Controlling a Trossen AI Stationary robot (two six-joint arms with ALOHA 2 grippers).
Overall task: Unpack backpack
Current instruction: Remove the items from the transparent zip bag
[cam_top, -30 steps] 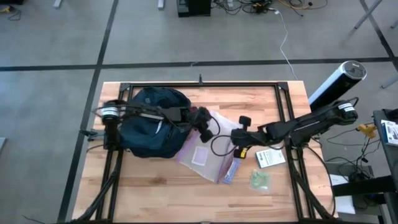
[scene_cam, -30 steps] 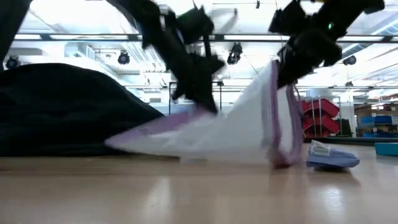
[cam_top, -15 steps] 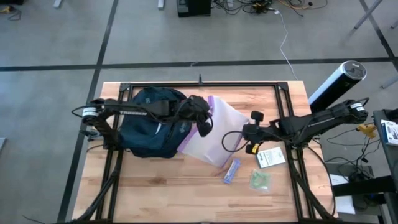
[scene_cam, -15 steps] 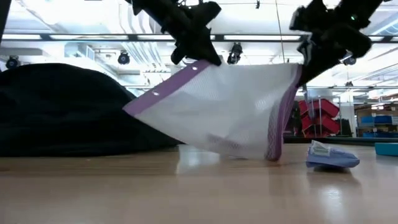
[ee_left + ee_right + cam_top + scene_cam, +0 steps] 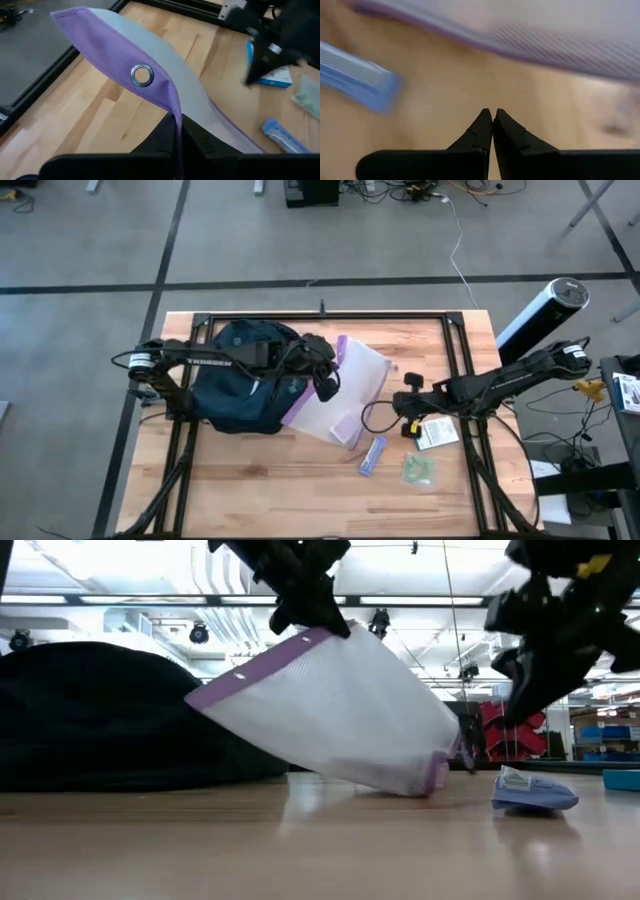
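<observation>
The dark navy backpack [image 5: 243, 375] lies on its side at the table's left [image 5: 100, 710]. Beside it my left gripper [image 5: 326, 376] is shut on a clear pouch with purple edging [image 5: 345, 395], lifted at a slant [image 5: 340, 720]. The pouch's lower right corner [image 5: 432, 780] rests on the table. My right gripper [image 5: 398, 402] hovers shut to the right of the pouch, with nothing between its fingers [image 5: 492, 120]. My left gripper pinches the pouch's purple top edge [image 5: 173, 109] between its two fingers [image 5: 192, 132], a little way from a metal eyelet [image 5: 142, 75]. The fingers slant down from the table's left. The pouch hangs tilted below them, its far lower corner on the table.
A blue packet [image 5: 372, 454] lies near the pouch's lower corner [image 5: 535, 790]. A white card [image 5: 435, 433] and a small green packet [image 5: 418, 470] lie to the right. A black frame [image 5: 330, 315] runs around the table.
My left gripper has risen, lifting the pouch's purple edge. The pouch's right end has come away from my right gripper and dropped to the table. My right gripper has drawn back toward the table's right edge and sunk a little.
</observation>
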